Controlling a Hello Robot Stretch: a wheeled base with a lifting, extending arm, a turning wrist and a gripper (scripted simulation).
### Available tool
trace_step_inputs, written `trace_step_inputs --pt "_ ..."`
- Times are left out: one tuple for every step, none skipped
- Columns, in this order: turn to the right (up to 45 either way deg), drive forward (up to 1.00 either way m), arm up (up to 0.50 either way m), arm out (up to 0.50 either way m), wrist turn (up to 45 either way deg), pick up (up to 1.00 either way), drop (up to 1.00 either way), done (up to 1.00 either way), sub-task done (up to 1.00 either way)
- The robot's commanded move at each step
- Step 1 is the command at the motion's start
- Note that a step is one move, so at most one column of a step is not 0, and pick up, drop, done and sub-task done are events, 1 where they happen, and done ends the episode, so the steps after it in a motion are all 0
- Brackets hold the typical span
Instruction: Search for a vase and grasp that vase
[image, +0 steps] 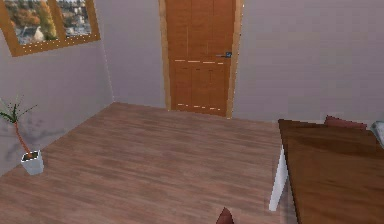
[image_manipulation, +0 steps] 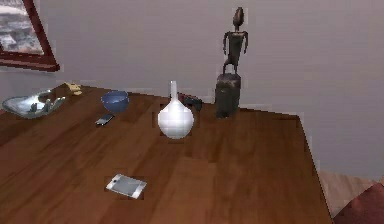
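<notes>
A white vase (image_manipulation: 175, 117) with a round belly and a thin neck stands upright near the middle of a dark wooden table (image_manipulation: 230, 170) in the arm side view. The same table's corner (image: 335, 160) appears at the forward view's right, with white legs under it.
On the table stand a dark figure statue (image_manipulation: 231, 68) on a block, a blue bowl (image_manipulation: 115, 100), a glass dish (image_manipulation: 30, 104), and a flat phone-like thing (image_manipulation: 126, 185). A wooden door (image: 201, 55), a window (image: 52, 25) and a potted plant (image: 26, 140) border open floor.
</notes>
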Motion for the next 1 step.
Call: trace_step_inputs --pt "0.0 0.0 0.5 0.0 0.0 0.0 0.0 0.0 0.0"
